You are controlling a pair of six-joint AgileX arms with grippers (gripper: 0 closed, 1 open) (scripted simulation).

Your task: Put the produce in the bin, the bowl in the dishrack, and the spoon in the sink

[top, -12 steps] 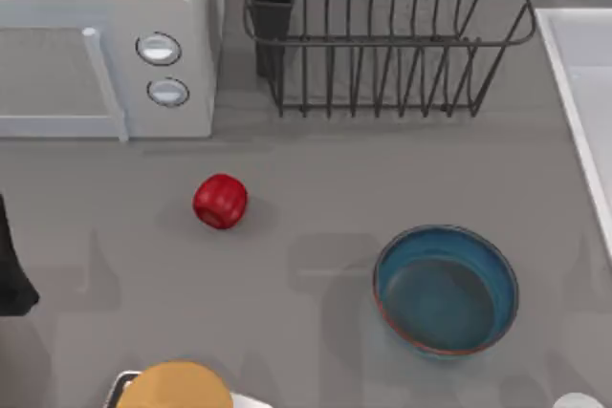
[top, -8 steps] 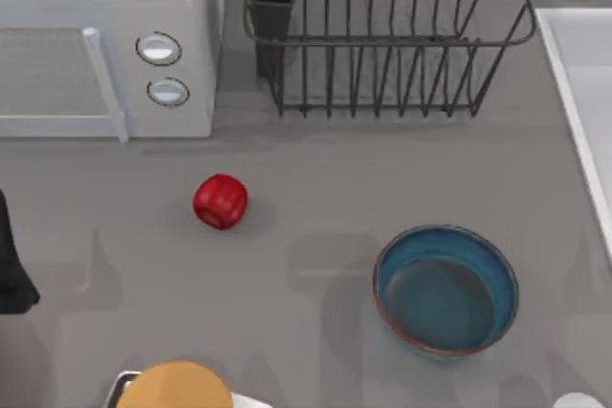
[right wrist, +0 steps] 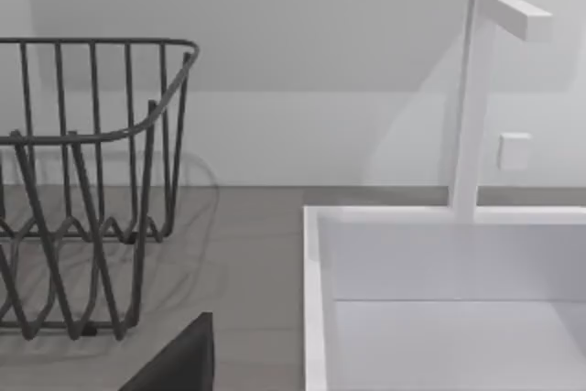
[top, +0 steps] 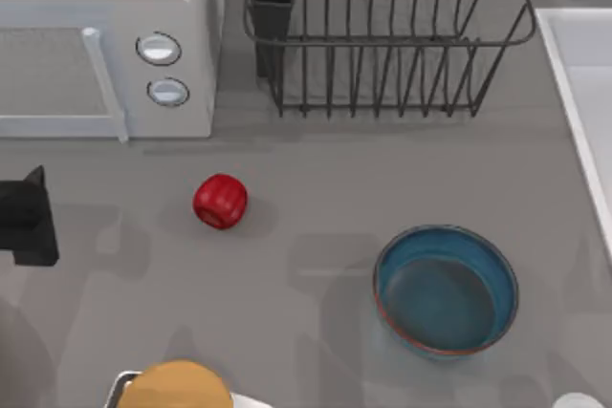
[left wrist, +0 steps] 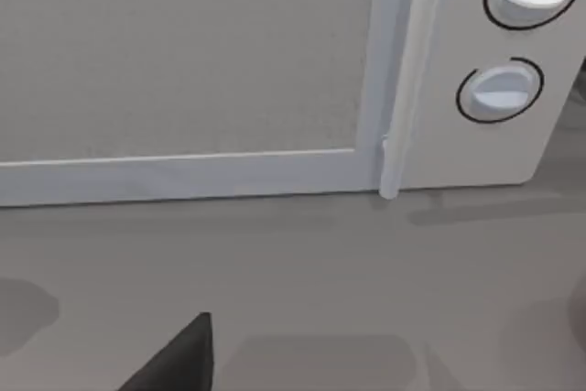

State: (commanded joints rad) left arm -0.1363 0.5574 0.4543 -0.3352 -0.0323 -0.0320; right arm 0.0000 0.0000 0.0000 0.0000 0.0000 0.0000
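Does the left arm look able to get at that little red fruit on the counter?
Probably yes: the left gripper sits at the table's left edge, and only bare counter lies between it and the produce.

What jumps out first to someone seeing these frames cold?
Probably the glossy red produce, alone on the grey counter in front of the microwave. Next the blue-teal bowl at front right, sitting upright, with the dark wire dishrack behind it and the pale sink at the right edge. The left arm's dark gripper sits at the left edge, level with the produce.
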